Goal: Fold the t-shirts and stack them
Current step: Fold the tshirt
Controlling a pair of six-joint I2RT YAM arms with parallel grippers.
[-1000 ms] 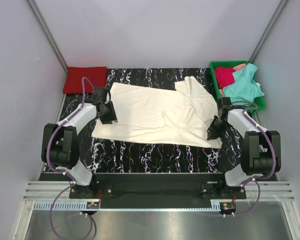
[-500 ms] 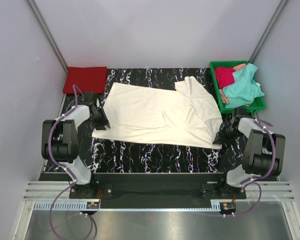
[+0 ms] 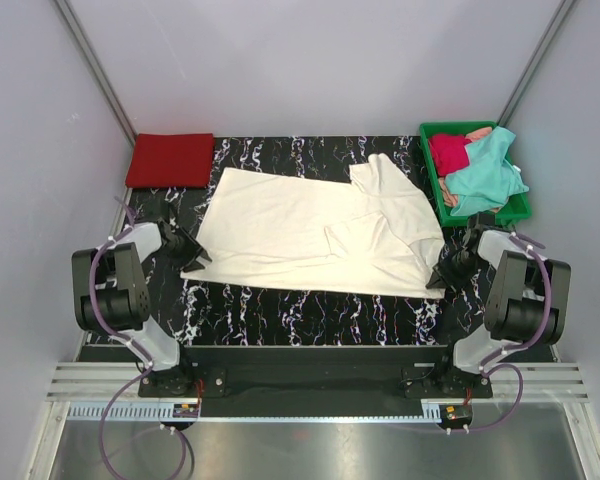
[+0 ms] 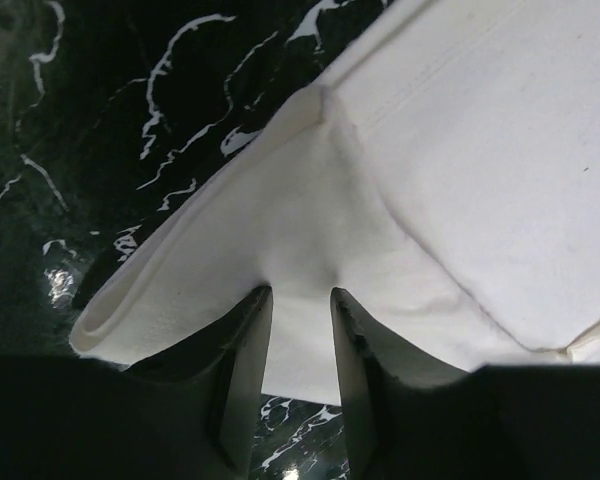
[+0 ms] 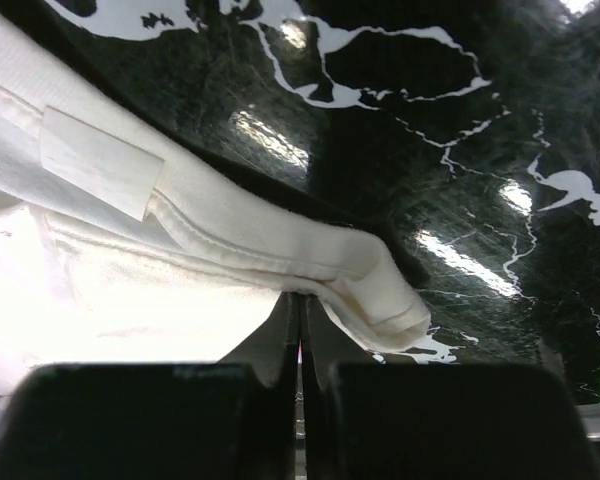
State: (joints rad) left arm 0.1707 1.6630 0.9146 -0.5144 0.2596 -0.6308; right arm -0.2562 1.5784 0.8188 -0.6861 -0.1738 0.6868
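Only the right wrist view shows fingers (image 5: pixel 268 345) seemingly pinching cream-white shirt (image 5: pixel 180 290).

A large cream-white cloth t-shirt (image 3: pixel 310 230) is showing plain at centre against a black tabletop (image 3: pixel 300 305) veined in white. A folded red cloth shirt (image 3: pixel 170 160) is glowing upper left. Upper right are sitting a green plastic tray (image 3: pixel 455 126), a crimson cloth shirt (image 3: pixel 447 152) and a teal cloth shirt (image 3: pixel 485 172).

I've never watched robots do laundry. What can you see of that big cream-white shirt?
The cream-white t-shirt is soft plain cloth, spread flat across the black marbled table, with one flap folded in over its body. The right gripper is shut on its hem at the near right corner. The left gripper straddles the near left corner, jaws apart, grip unclear.
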